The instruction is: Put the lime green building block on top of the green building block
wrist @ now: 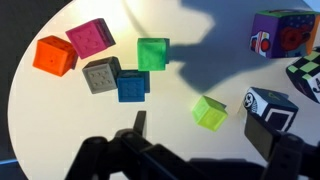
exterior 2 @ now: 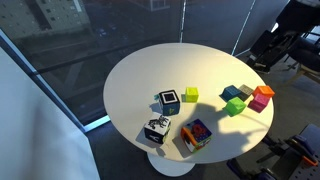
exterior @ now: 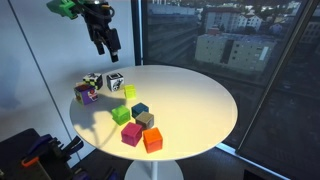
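Gripper (exterior: 106, 48): hangs above the upper left rim of the counter (exterior: 205, 100) in an exterior view. In the wrist view the gripper (wrist: 200, 145) is a dark, blurred shape along the bottom edge, and the frame cuts off its body.
Jaws: apart, with nothing between them.
Lime green building block (wrist: 209, 112): lies alone on the counter, lower right of centre in the wrist view and clear of the jaws. In both exterior views the lime green building block (exterior: 130, 92) (exterior 2: 190, 95) sits between the patterned cubes and the coloured cluster, touching neither.
Green building block (wrist: 153, 53): upper centre of the wrist view, well apart from the lime one, with its top bare. Its lower corner is just beside the blue-teal block (wrist: 131, 85).
Rest of the cluster: grey block (wrist: 101, 74) against the blue-teal one, magenta block (wrist: 90, 38) above it, orange block (wrist: 54, 55) at far left.
Multicoloured patterned cube (wrist: 281, 32): upper right, clear of the top edge.
Black-and-white cube (wrist: 270, 108): right side, its lower part hidden behind a dark finger (wrist: 262, 138).
Second black-and-white cube (wrist: 308, 80): a large part shows at the right edge.
Hard to make out: the cube patterns are too small to read in the first exterior view.
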Robot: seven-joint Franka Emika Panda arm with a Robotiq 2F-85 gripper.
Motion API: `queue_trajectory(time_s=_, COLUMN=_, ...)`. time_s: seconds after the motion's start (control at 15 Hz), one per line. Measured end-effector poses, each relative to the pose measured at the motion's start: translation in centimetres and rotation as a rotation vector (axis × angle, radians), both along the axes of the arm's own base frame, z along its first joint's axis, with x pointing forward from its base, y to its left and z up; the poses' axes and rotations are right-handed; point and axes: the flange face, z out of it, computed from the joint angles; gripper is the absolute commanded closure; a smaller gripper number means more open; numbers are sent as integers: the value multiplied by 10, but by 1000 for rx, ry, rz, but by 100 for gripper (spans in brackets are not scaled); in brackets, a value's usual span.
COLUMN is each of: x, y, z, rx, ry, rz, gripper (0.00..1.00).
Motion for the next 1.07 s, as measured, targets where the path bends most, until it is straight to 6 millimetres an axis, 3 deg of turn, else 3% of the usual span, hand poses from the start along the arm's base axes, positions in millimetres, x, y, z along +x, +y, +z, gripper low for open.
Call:
queue_trajectory(time_s=0.47, x=15, y=-4, z=-28, rx=-4, ry=54, rz=-4, gripper=0)
queue_trajectory(time_s=1.07, x=19, y=-4, z=-34, rx=-10, ry=68, rz=0, gripper=0)
